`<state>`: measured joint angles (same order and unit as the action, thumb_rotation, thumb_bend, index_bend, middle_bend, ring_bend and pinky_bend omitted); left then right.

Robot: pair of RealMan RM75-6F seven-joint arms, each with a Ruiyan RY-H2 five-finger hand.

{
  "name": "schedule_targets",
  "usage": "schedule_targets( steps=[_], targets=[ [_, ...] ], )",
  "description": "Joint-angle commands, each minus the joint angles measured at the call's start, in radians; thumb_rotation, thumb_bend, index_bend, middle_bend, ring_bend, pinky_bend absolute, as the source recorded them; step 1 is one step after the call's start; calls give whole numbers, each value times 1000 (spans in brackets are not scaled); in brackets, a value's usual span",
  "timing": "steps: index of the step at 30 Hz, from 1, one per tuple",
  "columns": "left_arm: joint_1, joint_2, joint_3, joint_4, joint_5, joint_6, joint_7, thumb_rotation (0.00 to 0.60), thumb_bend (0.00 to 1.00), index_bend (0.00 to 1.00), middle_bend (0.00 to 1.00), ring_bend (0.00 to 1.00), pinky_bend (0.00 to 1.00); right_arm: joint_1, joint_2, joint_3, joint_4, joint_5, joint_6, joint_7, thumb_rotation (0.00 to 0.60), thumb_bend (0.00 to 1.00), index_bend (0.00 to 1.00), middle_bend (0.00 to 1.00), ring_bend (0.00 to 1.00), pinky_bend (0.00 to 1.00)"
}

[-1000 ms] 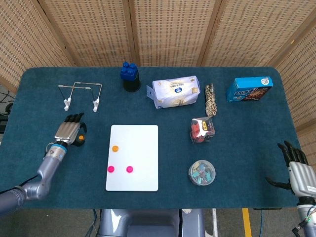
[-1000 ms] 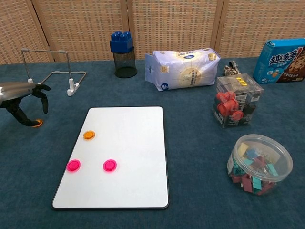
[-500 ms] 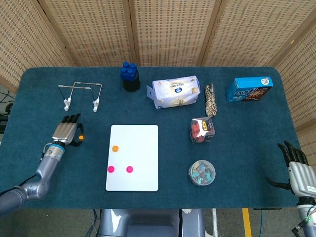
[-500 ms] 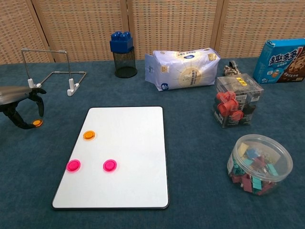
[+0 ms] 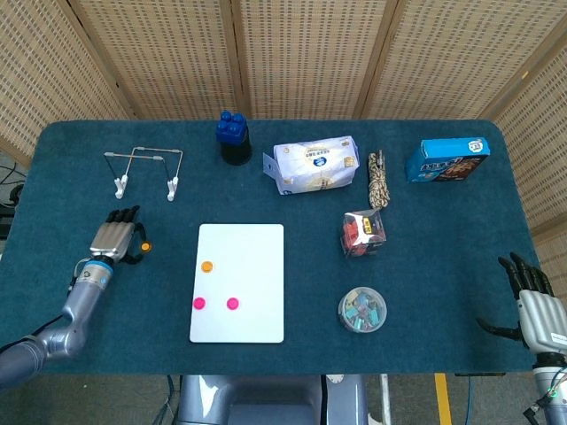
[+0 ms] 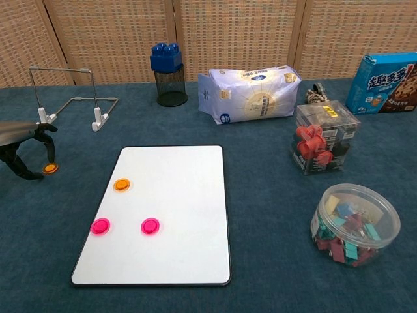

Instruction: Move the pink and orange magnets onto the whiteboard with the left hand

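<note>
— Where your left robot hand runs off the chest view's edge, can you tell its grip?
— Its fingers arch over the loose orange magnet on the felt tabletop; contact is unclear. One orange magnet and two pink discs lie on the glossy whiteboard. Your right robot hand is spread.

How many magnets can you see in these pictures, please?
4: an orange magnet and two pink magnets on the whiteboard, and another orange one on the cloth by the left hand.

White whiteboard, pink magnets, orange magnet, teal cloth.
</note>
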<state>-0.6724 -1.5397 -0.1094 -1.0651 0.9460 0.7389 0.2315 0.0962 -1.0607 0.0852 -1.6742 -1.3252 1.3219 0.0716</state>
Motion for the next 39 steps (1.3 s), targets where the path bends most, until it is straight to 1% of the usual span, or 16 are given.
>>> schedule_targets(
  steps=[1, 10, 13, 16, 19, 21, 25, 28, 30, 33, 39],
  targets=[
    [-4, -8, -2, 8, -1, -7, 5, 600, 296, 433, 0, 0, 0, 0, 0, 0, -1, 1, -1, 0, 600, 177, 0, 0, 0, 0],
    [-12, -24, -9, 19, 0, -20, 10, 600, 299, 436, 0, 0, 0, 1, 1, 2, -3, 5, -2, 2, 600, 176, 0, 0, 0, 0],
    [-9, -22, -9, 17, -3, -18, 12, 600, 301, 485, 0, 0, 0, 0, 1, 1, -1, 3, -2, 4, 600, 177, 0, 0, 0, 0],
    [-6, -14, -14, 5, -1, -10, 9, 600, 301, 512, 0, 0, 0, 0, 1, 1, 0, 2, -2, 6, 600, 181, 0, 0, 0, 0],
    [-6, 5, -19, -30, 8, -1, 5, 600, 300, 512, 0, 0, 0, 0, 2, 1, 0, 1, -3, 9, 600, 176, 0, 0, 0, 0],
    [-9, 25, -26, -79, 19, 9, 3, 600, 300, 512, 0, 0, 0, 1, 2, 1, 0, 0, -3, 10, 600, 174, 0, 0, 0, 0],
    [-28, 73, -44, -238, 57, 43, 22, 600, 297, 512, 0, 0, 0, 1, 2, 0, 1, -1, -4, 13, 600, 173, 0, 0, 0, 0],
    [-57, 75, -54, -325, 61, 53, 64, 600, 296, 512, 0, 0, 0, 1, 3, -1, 2, -3, -5, 16, 600, 177, 0, 0, 0, 0],
    [-74, 66, -56, -346, 49, 51, 92, 600, 295, 512, 0, 0, 0, 1, 4, -1, 3, -3, -5, 19, 600, 180, 0, 0, 0, 0],
    [-124, 24, -69, -377, 0, 17, 129, 600, 295, 512, 0, 0, 0, 0, 4, -1, 3, -4, -5, 24, 600, 178, 0, 0, 0, 0],
    [-196, -35, -65, -367, -94, -13, 193, 600, 293, 512, 0, 0, 0, -1, 7, 0, 5, -1, -9, 35, 600, 178, 0, 0, 0, 0]
  ],
)
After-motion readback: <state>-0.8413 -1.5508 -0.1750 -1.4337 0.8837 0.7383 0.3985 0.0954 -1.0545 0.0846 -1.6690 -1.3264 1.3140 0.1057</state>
